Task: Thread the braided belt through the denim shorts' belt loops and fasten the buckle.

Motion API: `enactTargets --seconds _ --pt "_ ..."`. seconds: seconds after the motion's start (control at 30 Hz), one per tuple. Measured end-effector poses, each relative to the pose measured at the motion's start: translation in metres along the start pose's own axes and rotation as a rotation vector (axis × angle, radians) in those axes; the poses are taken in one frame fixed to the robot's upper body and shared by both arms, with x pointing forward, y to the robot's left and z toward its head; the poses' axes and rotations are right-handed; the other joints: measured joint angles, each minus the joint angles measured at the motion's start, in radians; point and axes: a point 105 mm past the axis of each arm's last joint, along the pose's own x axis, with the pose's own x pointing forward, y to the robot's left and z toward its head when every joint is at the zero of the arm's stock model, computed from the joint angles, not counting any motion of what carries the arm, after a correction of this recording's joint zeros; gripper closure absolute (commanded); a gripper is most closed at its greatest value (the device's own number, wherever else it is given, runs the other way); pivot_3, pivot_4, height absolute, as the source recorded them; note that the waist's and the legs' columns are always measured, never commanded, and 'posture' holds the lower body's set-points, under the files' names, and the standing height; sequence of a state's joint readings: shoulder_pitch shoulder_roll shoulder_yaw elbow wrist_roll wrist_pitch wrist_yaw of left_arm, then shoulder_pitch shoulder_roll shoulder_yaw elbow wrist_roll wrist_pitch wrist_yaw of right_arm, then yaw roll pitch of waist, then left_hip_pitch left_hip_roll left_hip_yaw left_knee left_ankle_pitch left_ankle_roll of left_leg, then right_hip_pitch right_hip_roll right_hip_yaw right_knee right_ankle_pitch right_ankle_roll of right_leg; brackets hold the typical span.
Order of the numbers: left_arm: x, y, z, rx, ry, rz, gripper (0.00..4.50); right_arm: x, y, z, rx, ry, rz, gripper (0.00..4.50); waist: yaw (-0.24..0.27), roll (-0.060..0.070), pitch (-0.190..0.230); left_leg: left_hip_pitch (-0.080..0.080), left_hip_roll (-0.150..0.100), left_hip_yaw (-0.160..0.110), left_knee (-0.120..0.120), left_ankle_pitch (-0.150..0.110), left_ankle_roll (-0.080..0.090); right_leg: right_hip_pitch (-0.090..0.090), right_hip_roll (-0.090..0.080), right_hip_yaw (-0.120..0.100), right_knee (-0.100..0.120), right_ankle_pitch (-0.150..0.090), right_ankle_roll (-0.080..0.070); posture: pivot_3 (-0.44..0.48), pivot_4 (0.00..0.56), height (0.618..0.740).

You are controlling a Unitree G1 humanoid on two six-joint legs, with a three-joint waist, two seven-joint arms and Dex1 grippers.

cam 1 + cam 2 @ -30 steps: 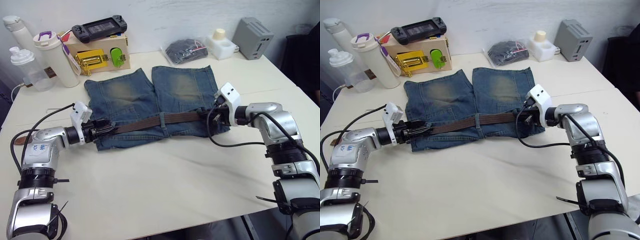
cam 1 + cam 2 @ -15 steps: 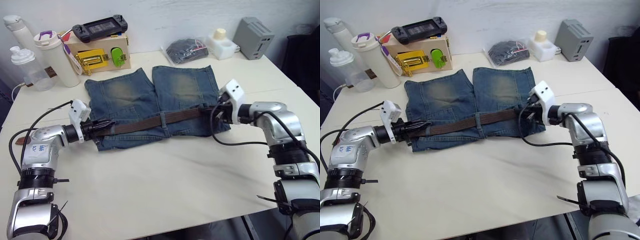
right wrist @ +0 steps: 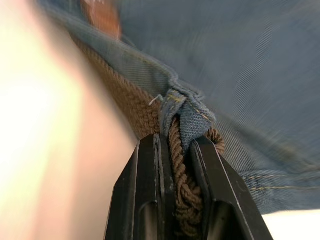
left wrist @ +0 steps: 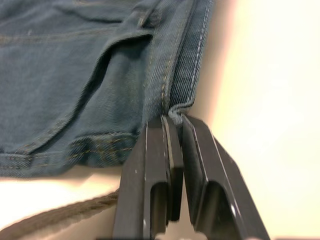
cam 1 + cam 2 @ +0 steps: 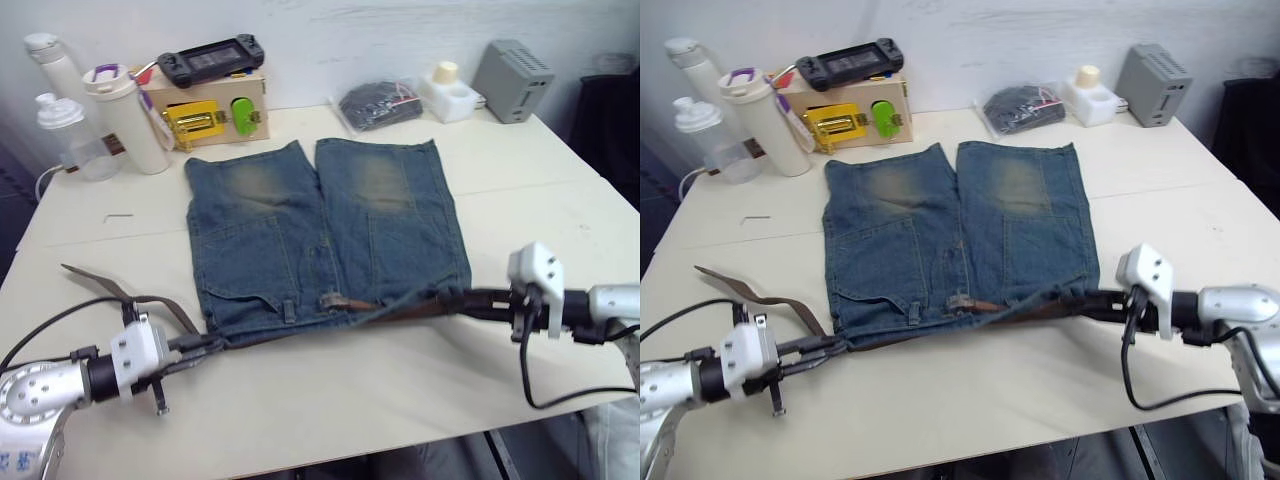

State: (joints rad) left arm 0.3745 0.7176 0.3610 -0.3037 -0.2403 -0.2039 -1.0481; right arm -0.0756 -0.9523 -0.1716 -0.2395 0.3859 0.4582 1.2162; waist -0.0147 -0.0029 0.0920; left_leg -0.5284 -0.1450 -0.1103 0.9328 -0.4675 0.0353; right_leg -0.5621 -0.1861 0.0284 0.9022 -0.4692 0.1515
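Both arms low and level, one tool at each end of the waistband.

The left tool [image 5: 205, 343] at lower left is pinched nearly closed on the waistband corner of the denim shorts [image 5: 325, 225]; the right tool [image 5: 470, 298] at right grips the braided belt [image 5: 400, 310] together with a fold of denim. The faded shorts lie flat mid-desk [image 5: 350, 400], belt along the waistband, its free end [image 5: 110, 288] trailing left.

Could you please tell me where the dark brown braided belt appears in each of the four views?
Left eye view: dark brown braided belt along the waistband.
Right eye view: same.
Left wrist view: lower corner.
Right wrist view: between the right hand's fingers.
Shared landmark: faded blue denim shorts.
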Motion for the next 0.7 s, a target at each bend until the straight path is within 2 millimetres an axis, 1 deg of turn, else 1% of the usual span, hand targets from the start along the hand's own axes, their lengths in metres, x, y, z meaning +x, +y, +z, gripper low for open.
enactTargets --seconds 0.07,0.13,0.17,0.2,0.23,0.27,0.3,0.33,0.37,0.4,0.47,0.53,0.6,0.63,0.67,0.7 --pt "0.000 -0.008 -0.006 0.028 0.012 -0.013 4.50 -0.002 0.002 -0.003 -0.020 0.024 0.005 4.34 0.014 0.000 0.000 0.000 0.000 0.000 0.001 -0.001 0.001 0.000 0.000 0.000 0.000 0.000 0.000 0.000 0.150 0.645" --pt "0.001 -0.014 -0.009 0.063 0.016 -0.017 4.50 -0.003 0.003 -0.006 -0.037 0.040 0.005 3.29 0.018 -0.001 -0.001 0.001 0.000 0.000 0.001 -0.001 0.001 0.001 0.000 0.000 0.000 0.000 0.000 0.000 0.150 0.645" --pt "0.002 -0.014 -0.010 0.068 0.016 -0.010 4.06 -0.004 0.003 -0.008 -0.036 0.055 -0.002 2.98 0.019 -0.001 -0.001 0.001 0.000 0.000 0.001 -0.001 0.001 0.001 0.000 0.000 0.000 0.000 0.000 0.000 0.150 0.645" --pt "0.001 -0.015 -0.011 0.062 0.019 -0.005 3.60 -0.007 0.001 -0.011 -0.031 0.070 -0.010 2.55 0.020 -0.001 -0.001 0.001 0.000 0.000 0.001 -0.001 0.001 0.001 0.000 0.000 0.000 0.000 0.000 0.000 0.150 0.645" --pt "-0.001 -0.018 -0.015 0.044 0.033 -0.010 3.16 -0.009 0.000 -0.012 -0.028 0.081 -0.014 2.00 0.020 -0.001 -0.001 0.001 0.000 0.000 0.001 -0.001 0.001 0.001 0.001 0.000 0.000 0.000 0.000 0.000 0.150 0.645" --pt "-0.002 -0.021 -0.017 0.036 0.041 -0.016 2.76 -0.012 0.001 -0.013 -0.019 0.085 -0.017 1.59 0.020 0.000 -0.002 0.001 0.000 0.000 0.001 -0.001 0.001 0.001 0.001 0.000 0.000 0.000 0.000 0.000 0.150 0.645" --pt "-0.003 -0.019 -0.017 0.032 0.046 -0.006 2.37 -0.015 0.000 -0.013 -0.017 0.086 -0.024 1.15 0.020 0.001 -0.003 0.002 0.001 0.000 0.001 -0.001 0.001 0.001 0.001 0.000 0.001 0.000 0.000 0.000 0.150 0.645" --pt "-0.005 -0.016 -0.018 0.018 0.053 0.004 1.83 -0.018 -0.002 -0.013 -0.015 0.093 -0.034 0.52 0.021 0.002 -0.003 0.001 0.001 0.000 0.001 -0.001 0.001 0.001 0.001 0.000 0.001 0.000 0.000 0.000 0.150 0.645" --pt "-0.007 -0.015 -0.018 -0.006 0.056 0.011 1.52 -0.021 -0.001 -0.015 -0.006 0.104 -0.034 0.15 0.022 0.004 -0.003 0.001 0.000 0.000 0.001 -0.001 0.001 0.001 0.001 0.000 0.001 0.000 0.000 0.000 0.150 0.645" --pt "-0.010 -0.014 -0.018 -0.058 0.060 0.019 1.08 -0.026 -0.001 -0.015 0.011 0.100 -0.029 0.00 0.021 0.004 -0.003 0.001 0.000 0.000 0.000 -0.001 0.001 -0.001 0.001 0.000 0.001 0.000 0.000 0.000 0.150 0.645" --pt "-0.017 -0.011 -0.018 -0.169 0.086 -0.002 0.12 -0.036 0.000 -0.006 0.036 0.069 -0.007 0.00 0.017 0.005 -0.002 0.001 0.000 0.000 -0.001 -0.001 0.001 -0.001 0.001 0.000 0.001 0.000 0.000 0.000 0.150 0.645" --pt "-0.023 -0.012 -0.015 -0.275 0.106 -0.055 0.05 -0.046 -0.001 0.007 0.055 0.029 0.010 0.00 0.014 0.005 0.000 0.001 0.001 0.000 -0.002 -0.001 0.001 -0.002 0.002 0.000 0.001 0.000 0.000 0.000 0.150 0.645" --pt "-0.027 -0.005 -0.006 -0.369 0.084 -0.074 0.05 -0.055 -0.005 0.029 0.054 -0.047 0.022 0.00 0.014 0.005 0.003 0.001 0.001 0.000 -0.002 -0.001 0.001 -0.001 0.002 0.000 0.001 0.000 0.000 0.000 0.150 0.645" --pt "-0.027 0.006 0.003 -0.405 0.051 -0.066 0.05 -0.058 -0.015 0.047 0.033 -0.113 0.005 0.00 0.013 0.005 0.006 0.001 0.001 0.000 -0.001 0.000 0.000 -0.001 0.002 0.000 0.001 0.000 0.000 0.000 0.150 0.645" --pt "-0.027 0.021 0.016 -0.413 0.004 -0.053 0.05 -0.062 -0.027 0.069 -0.003 -0.188 -0.036 0.00 0.013 0.006 0.009 0.000 0.001 0.000 0.000 0.000 0.000 -0.002 0.002 0.000 0.002 0.000 0.000 0.000 0.150 0.645" --pt "-0.027 0.034 0.028 -0.404 -0.034 -0.034 0.05 -0.065 -0.034 0.085 -0.030 -0.237 -0.068 0.00 0.013 0.006 0.010 0.000 0.001 0.000 0.000 0.000 0.000 -0.003 0.002 0.000 0.001 0.000 0.000 0.000 0.150 0.645"
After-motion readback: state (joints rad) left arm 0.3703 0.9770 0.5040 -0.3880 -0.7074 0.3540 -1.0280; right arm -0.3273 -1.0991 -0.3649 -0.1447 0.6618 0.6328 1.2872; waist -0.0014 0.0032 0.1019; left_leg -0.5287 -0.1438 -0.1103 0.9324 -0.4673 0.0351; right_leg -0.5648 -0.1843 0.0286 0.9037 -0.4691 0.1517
